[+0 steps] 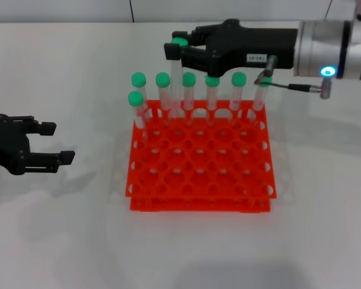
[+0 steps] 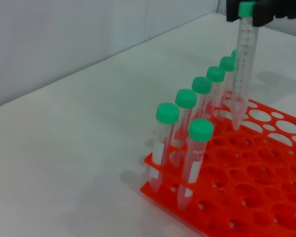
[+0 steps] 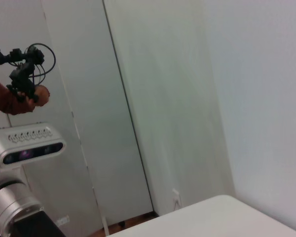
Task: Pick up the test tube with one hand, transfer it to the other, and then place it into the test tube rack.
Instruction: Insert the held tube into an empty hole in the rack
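Head view shows me the right gripper (image 1: 175,53), the one with the white label, reaching in over the far edge of the test tube rack (image 1: 200,162) with its fingers closed on the test tube (image 1: 175,78) just below the green cap. The tube hangs upright; from the left wrist view its tapered tip (image 2: 237,116) hangs in the air above the rack's back rows, right beside the row of tubes already standing there. I count 7 other green-capped tubes (image 1: 162,90) along the back and left corner of the rack.

My left gripper (image 1: 51,141) is low over the desk (image 1: 60,241), well apart from the rack on its left side, fingers spread wide and holding nothing.

I judge the pick-up and the hand-over done, since the tube is in the labelled gripper and the other one is free. What is left is the last part: lower the tube into its hole, let go and lift clear.
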Motion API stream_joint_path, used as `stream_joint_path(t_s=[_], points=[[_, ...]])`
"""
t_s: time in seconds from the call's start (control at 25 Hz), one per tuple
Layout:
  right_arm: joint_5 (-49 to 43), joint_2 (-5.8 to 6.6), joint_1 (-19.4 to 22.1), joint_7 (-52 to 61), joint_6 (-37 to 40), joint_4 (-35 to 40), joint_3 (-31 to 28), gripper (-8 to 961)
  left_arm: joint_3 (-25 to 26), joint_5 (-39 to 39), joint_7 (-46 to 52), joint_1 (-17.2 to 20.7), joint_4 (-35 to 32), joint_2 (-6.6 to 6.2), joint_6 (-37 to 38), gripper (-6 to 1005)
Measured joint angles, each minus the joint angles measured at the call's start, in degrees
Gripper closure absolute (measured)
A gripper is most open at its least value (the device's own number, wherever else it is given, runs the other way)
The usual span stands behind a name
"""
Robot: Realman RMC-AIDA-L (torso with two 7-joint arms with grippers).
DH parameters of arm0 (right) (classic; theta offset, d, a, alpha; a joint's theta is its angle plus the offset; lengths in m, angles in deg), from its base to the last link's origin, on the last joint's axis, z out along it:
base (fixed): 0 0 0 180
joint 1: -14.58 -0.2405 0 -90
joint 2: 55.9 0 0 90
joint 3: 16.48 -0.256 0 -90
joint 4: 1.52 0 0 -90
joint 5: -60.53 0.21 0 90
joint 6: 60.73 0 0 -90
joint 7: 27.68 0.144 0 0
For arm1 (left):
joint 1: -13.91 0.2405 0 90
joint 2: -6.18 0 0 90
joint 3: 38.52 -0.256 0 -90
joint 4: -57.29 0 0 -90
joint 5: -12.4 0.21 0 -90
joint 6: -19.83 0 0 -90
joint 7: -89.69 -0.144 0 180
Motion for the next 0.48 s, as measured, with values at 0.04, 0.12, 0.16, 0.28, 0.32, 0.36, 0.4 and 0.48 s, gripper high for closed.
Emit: stream_joint_path(t_s=[0.04,0.12,0.16,0.28,0.32,0.36,0.4,0.48], points=[[0.6,0.00,-0.1,-0.3,-0.7,-0.3,1.0,686,0.1,0.0,-0.2,0.0,0.1,0.00,0.0,234],[1.7,-0.03,-0.1,-0.8,-1.5,-0.6,2.1,686,0.1,0.0,-0.7,0.0,0.1,-0.01,0.0,234],[2.4,-0.05,-0.1,-1.2,-1.7,-0.7,2.7,686,0.1,0.0,-0.8,0.0,0.1,-0.01,0.0,235],[6.4,-0.10,-0.2,-3.6,-2.9,-2.0,5.3,686,0.1,0.0,-1.3,0.0,0.2,-0.03,-0.1,235],[6.4,-0.10,-0.2,-3.6,-2.9,-2.0,5.3,686,0.1,0.0,-1.3,0.0,0.2,-0.03,-0.1,235],[7.6,-0.10,-0.2,-4.3,-3.4,-2.3,5.9,686,0.1,0.0,-1.4,0.0,0.3,-0.02,-0.1,235],[8.2,-0.10,-0.2,-4.8,-3.6,-2.6,6.2,686,0.1,0.0,-1.6,0.0,0.5,0.00,-0.1,235],[9.7,-0.09,-0.2,-5.9,-4.1,-3.3,6.8,686,0.1,0.0,-1.9,0.0,0.9,0.05,-0.1,235]])
